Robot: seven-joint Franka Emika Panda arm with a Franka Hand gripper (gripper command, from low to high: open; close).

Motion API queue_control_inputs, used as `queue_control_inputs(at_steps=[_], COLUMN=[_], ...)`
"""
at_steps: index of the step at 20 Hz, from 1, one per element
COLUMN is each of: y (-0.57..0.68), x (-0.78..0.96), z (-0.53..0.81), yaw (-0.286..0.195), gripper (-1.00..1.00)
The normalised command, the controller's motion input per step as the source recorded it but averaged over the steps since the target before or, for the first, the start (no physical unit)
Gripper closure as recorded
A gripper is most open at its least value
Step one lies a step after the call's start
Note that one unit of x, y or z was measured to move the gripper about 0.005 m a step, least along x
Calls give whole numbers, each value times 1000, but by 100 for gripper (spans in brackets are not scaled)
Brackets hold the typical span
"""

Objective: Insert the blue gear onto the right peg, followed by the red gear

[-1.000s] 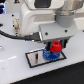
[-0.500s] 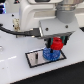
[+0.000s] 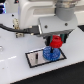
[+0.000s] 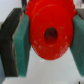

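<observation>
A white table (image 3: 15, 70) fills the lower part of the exterior view, its surface glossy with soft reflections. On it lies a grey rectangular plate (image 3: 36, 57) with a black border, set at a slant. A thin upright pin (image 3: 36, 56) stands on the plate's half toward the exterior view's left. Past the table's near edge, at the lower right, the view is dark.

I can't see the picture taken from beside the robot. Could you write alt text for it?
A white robot arm's hand holds a small red gear just above a wider blue gear, which lies on a black-bordered grey plate on a white table. A thin dark pin stands on the plate.
</observation>
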Motion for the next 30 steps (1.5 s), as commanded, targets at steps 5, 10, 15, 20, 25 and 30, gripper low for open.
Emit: queue_control_inputs(at_steps=[5, 10, 15, 20, 25, 30], y=[-148, -96, 11, 40, 0, -22], x=[258, 246, 139, -50, -269, -229], z=[-124, -155, -153, 51, 128, 35], yaw=[0, 0, 0, 0, 0, 0], gripper=[100, 100, 100, 100, 100, 100])
